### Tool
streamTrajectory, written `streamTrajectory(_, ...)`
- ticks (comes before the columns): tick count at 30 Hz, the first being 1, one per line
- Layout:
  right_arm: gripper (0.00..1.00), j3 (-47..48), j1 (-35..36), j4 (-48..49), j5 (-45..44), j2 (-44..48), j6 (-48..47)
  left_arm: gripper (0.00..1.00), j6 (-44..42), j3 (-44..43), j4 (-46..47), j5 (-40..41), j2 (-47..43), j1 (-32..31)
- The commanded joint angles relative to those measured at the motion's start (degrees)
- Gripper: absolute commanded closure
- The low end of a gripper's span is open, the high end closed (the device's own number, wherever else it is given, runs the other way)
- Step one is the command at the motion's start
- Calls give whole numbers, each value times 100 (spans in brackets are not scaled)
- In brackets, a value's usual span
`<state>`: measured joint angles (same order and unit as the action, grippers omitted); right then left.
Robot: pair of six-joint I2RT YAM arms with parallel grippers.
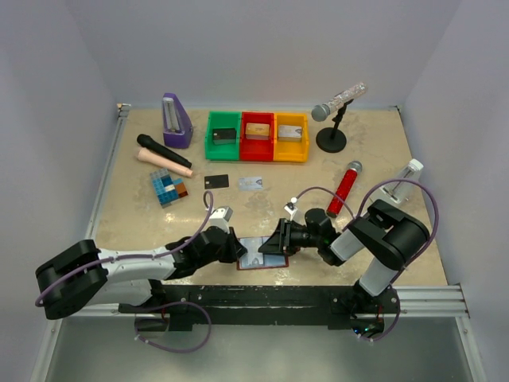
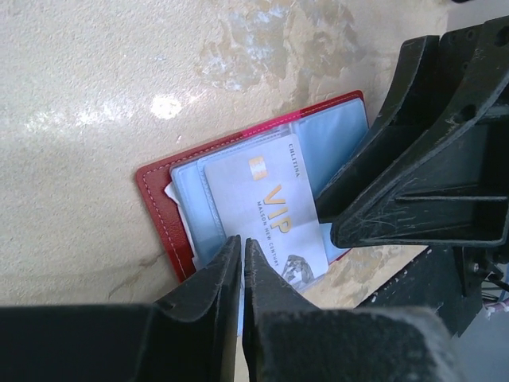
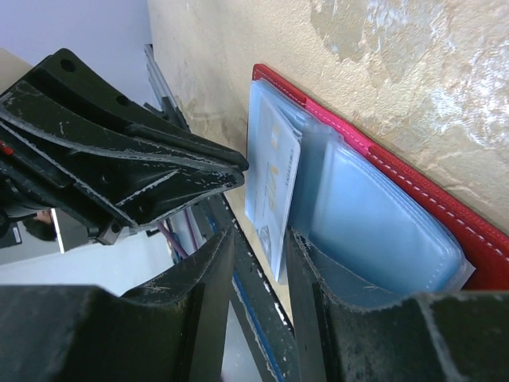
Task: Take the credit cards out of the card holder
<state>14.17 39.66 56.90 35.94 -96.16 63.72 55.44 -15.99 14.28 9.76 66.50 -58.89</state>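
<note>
Where card holder [image 2: 159,199] lies open, silvery card [image 2: 262,208] juts to left jaws.

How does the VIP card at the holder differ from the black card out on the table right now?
The VIP card is pale silvery with gold lettering; the black card is dark, with no print I can make out. The VIP card lies among the clear pockets of the open card holder at the near edge; the black card lies free on the bare table, farther back. Both are thin, flat rectangular cards.
</note>
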Motion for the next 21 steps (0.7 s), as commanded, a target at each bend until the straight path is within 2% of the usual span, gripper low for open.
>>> streamTrajectory(1, 62, 50, -20, 541, 202, -122, 123, 91, -7, 96, 110, 79, 135, -8)
streamTrajectory(13, 61, 164, -20, 260, 238, -193, 35, 100, 37, 148, 338, -53, 495, -8)
streamTrajectory(21, 61, 279, -20, 233, 290, -298, 61, 100, 160, 263, 681, -167, 724, -43)
